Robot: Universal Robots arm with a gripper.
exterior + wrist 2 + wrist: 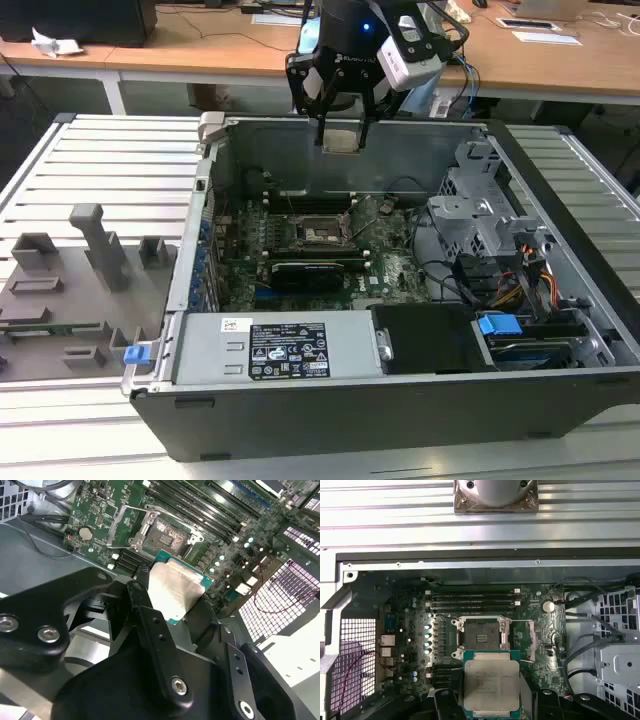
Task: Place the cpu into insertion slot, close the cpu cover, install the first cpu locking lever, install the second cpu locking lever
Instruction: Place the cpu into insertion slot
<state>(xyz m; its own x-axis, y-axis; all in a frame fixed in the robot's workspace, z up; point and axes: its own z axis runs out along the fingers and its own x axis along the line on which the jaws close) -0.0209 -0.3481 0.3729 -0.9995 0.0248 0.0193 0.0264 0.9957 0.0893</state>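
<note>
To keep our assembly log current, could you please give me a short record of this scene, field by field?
gripper: shut on the cpu, above the open computer case
cpu: held clear of the board, metal face showing in both wrist views, not yet seated
insertion slot: empty, on the green motherboard
cpu cover: swung open beside the insertion slot

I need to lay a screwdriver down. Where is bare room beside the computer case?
Bare slatted table lies beyond the grey fixture tray on the exterior view's left, and beside the case on the exterior view's right. Inside the case is crowded: motherboard, drive cage, cables, and the gripper holds the cpu above.
</note>
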